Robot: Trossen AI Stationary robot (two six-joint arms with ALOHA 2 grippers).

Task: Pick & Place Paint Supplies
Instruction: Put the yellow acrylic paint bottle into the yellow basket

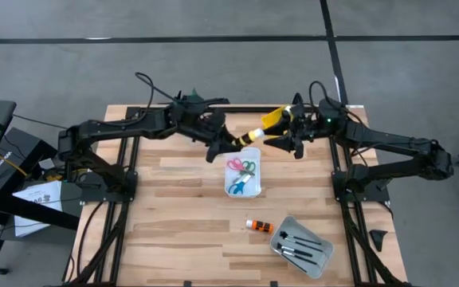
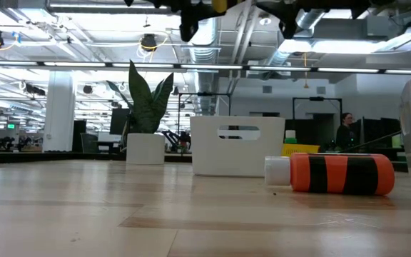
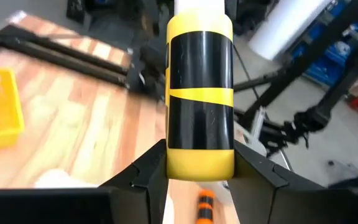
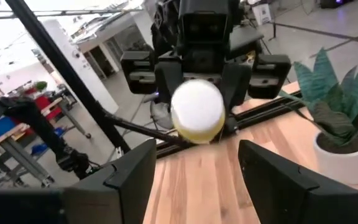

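Bench (image 1: 182,231) centre, above the white tray (image 1: 255,190): left end effector (image 1: 231,143) grips the yellow-and-black bottle (image 1: 249,135) in mid-air, cap toward the right end effector (image 1: 280,142), whose fingers stand open just beside it. Orange bottle (image 1: 259,226) lies nearer, right of centre.

From above I see my left claw (image 1: 231,142) holding a yellow-and-black bottle (image 1: 250,134) over the tabletop (image 1: 182,207), its white cap toward my right claw (image 1: 281,141), whose fingers are spread just beside it. Below sits a white tray (image 1: 257,177) with scissors (image 1: 242,174). An orange bottle (image 1: 259,226) lies near a grey tray (image 1: 325,253) of brushes (image 1: 297,243).
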